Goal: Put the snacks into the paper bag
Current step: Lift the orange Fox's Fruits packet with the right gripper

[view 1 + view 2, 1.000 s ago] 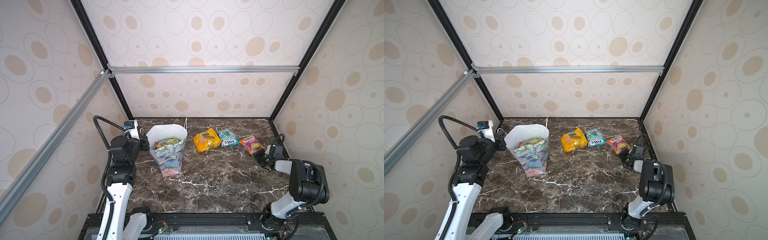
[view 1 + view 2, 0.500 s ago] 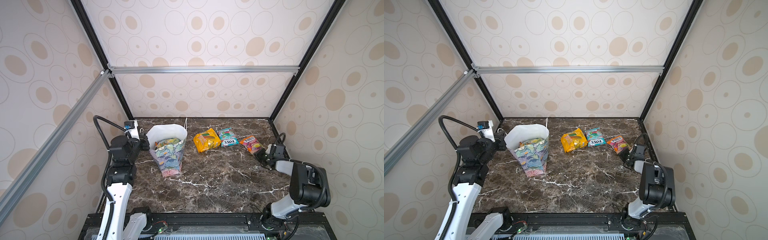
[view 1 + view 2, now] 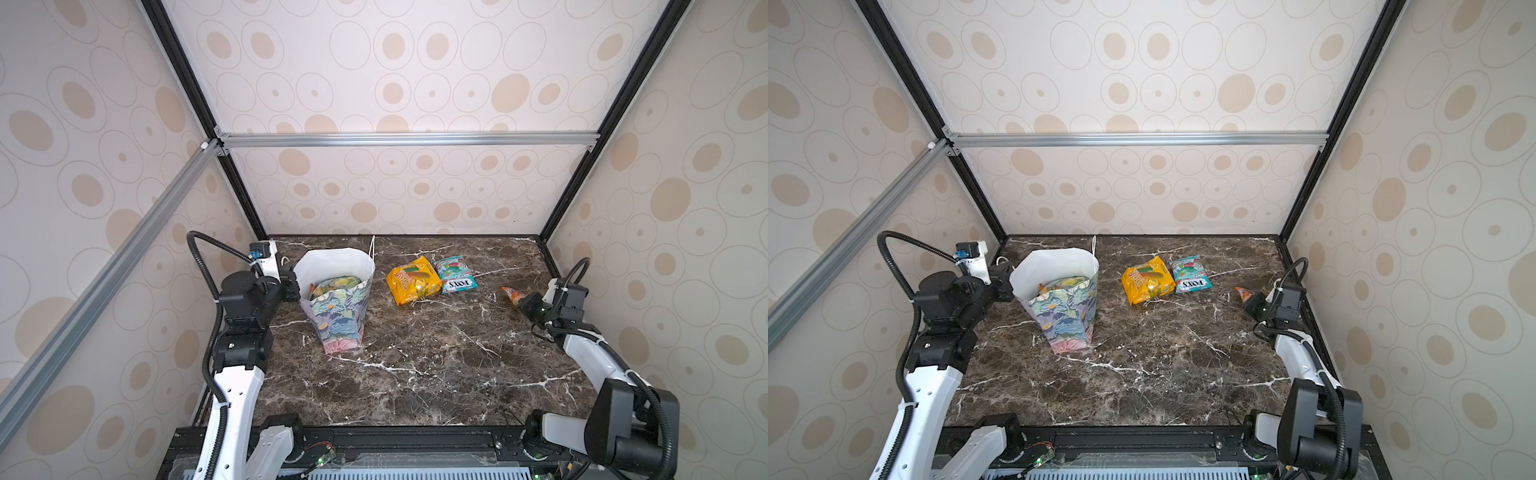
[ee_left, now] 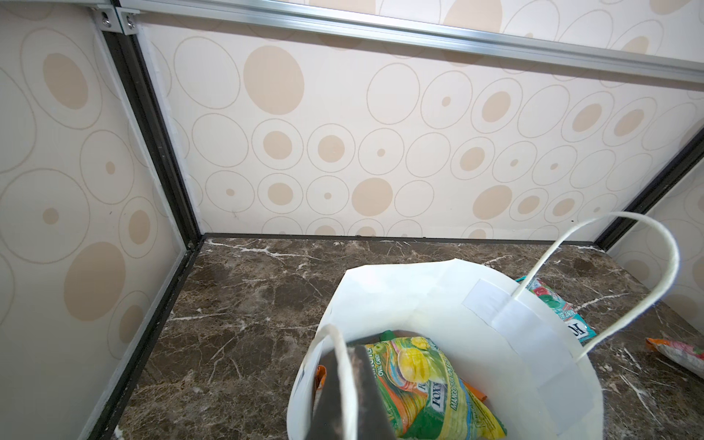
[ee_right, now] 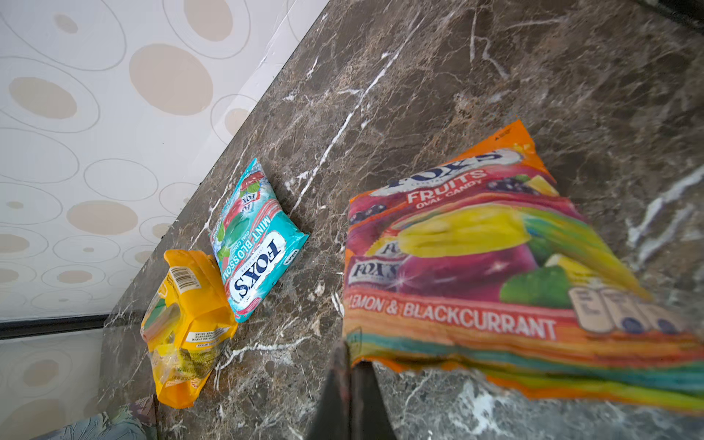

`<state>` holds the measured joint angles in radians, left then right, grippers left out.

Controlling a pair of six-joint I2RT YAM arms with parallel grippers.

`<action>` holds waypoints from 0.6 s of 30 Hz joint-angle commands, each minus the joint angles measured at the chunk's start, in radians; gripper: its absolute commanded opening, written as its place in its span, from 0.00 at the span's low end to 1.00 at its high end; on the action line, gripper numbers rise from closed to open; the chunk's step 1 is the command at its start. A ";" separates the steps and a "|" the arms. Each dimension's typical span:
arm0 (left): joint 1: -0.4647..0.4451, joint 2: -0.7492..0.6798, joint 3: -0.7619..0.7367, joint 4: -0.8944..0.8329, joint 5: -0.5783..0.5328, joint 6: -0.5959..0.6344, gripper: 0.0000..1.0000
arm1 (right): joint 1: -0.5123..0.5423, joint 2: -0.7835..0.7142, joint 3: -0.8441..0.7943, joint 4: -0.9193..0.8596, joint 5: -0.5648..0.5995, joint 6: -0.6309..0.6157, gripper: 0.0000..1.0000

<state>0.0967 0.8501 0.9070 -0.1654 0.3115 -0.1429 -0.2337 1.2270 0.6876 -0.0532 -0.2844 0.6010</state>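
1. Marble tabletop (image 3: 415, 374): left gripper (image 4: 344, 365) clamped shut on paper bag (image 3: 338, 316) rim, bag standing far left.
2. Meanwhile right gripper (image 5: 348, 381) is pinched shut on orange packet (image 5: 476, 266) corner, well apart from bag.
3. Next, probably: carry it over, drop in.

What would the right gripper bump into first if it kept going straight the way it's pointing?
Likely bare marble tabletop, passing beside the teal mint packet; the right gripper, jaws shut on the orange packet, seems angled downward. Depth is unclear.

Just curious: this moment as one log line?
left fingers shut on paper bag; right fingers shut on orange packet; yellow packet, teal packet loose
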 commanded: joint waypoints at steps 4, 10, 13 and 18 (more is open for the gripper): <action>0.008 -0.019 0.021 0.018 0.040 -0.012 0.00 | 0.058 -0.111 0.133 -0.159 0.057 -0.093 0.00; 0.008 -0.032 0.015 0.024 0.037 -0.012 0.00 | 0.114 -0.125 0.237 -0.199 0.064 -0.116 0.00; 0.008 -0.028 0.017 0.022 0.040 -0.012 0.00 | 0.154 -0.108 0.297 -0.216 0.063 -0.129 0.00; 0.008 -0.023 0.015 0.025 0.036 -0.014 0.00 | 0.225 -0.094 0.394 -0.242 0.089 -0.160 0.00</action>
<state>0.0967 0.8394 0.9070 -0.1658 0.3347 -0.1501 -0.0372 1.1324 1.0145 -0.2890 -0.2146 0.4782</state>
